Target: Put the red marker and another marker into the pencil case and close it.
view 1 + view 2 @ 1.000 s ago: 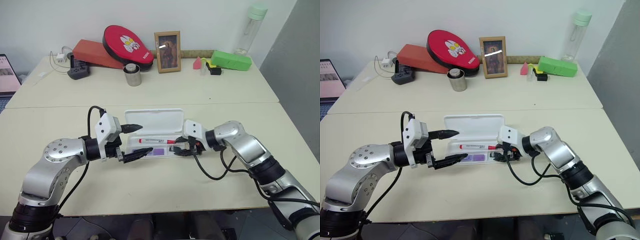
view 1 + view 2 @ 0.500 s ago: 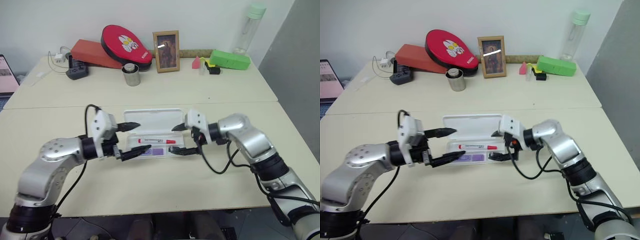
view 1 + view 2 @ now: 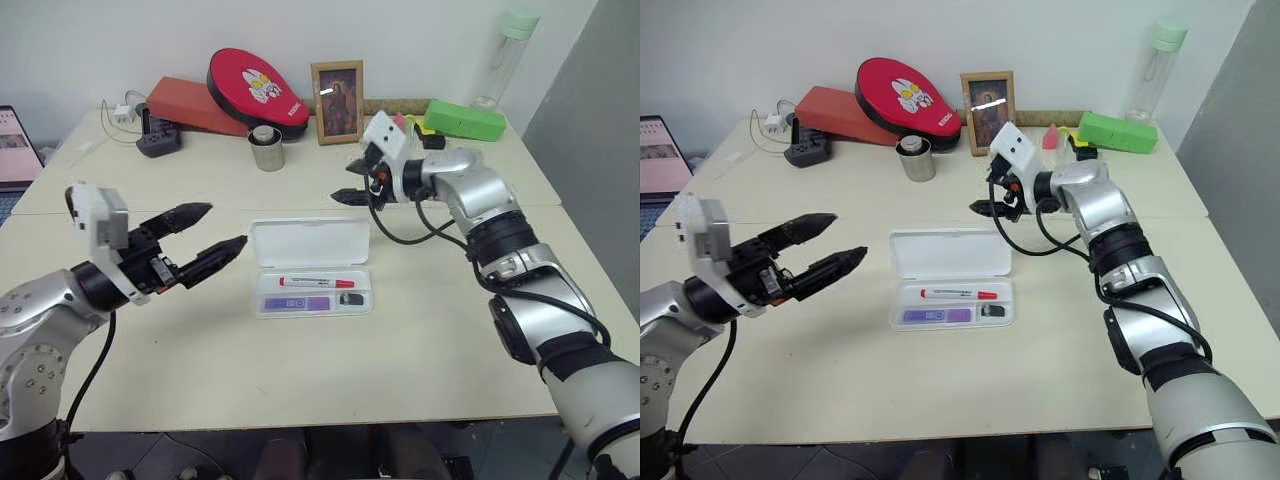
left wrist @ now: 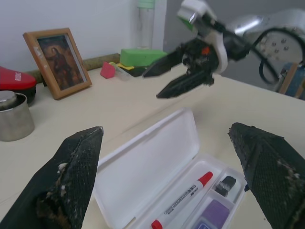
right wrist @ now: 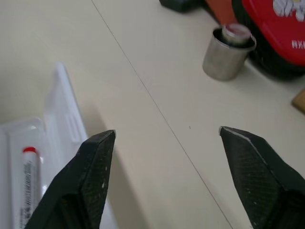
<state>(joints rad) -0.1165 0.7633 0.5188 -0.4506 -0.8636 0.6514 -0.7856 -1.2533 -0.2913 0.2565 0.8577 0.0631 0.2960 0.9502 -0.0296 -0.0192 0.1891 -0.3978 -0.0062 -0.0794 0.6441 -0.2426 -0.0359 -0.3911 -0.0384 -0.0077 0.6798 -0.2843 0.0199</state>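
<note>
1. Two markers lying already inside the pencil case (image 3: 311, 270): the red marker (image 3: 315, 282) in the farther slot, the purple highlighter (image 3: 296, 302) in the nearer one, a small black object (image 3: 349, 298) just beside it. Probably light, hard plastic; no more handling needed.
2. Standing open behind the tray, the hinged lid (image 3: 308, 243), thin and slippery, likely flexing a little. Best pushing at its far long edge, folding it over the hinge, then pressing down near the front rim.
3. Hovering left of the case, the left gripper (image 3: 205, 242), fingers wide apart, empty.
4. Hanging beyond the lid, above the table (image 3: 300, 380), the right gripper (image 3: 352, 183), fingers apart, holding nothing.
</note>
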